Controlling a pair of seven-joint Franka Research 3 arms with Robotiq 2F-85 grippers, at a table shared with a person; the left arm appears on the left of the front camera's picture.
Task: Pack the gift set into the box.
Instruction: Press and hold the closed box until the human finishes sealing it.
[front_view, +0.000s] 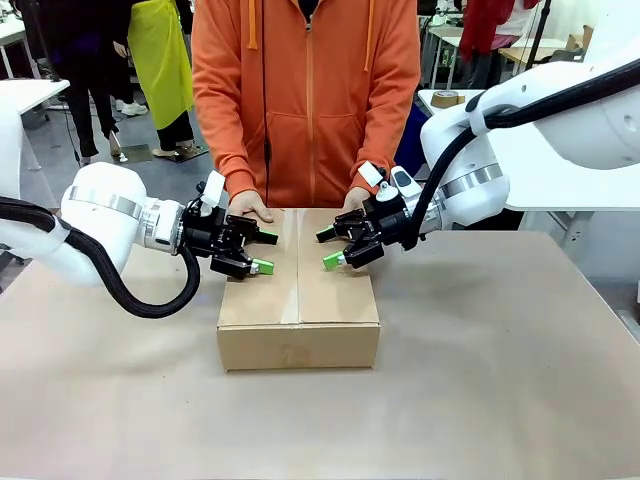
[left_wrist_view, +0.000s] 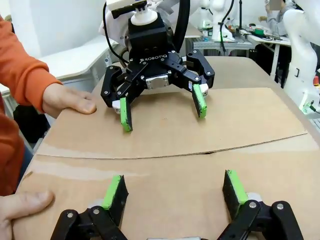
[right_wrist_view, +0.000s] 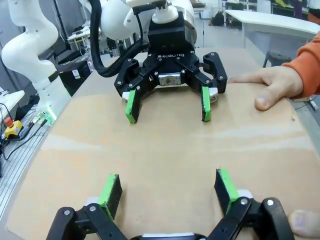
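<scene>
Closed box (front_view: 298, 300), left gripper (front_view: 265, 252) and right gripper (front_view: 329, 249) facing over its top — both spread, empty — person's hands (front_view: 250, 207) flat on far edge

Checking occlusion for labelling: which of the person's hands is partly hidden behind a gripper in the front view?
The hand at picture right, tucked behind the right gripper; the other hand rests in plain view on the box.
</scene>
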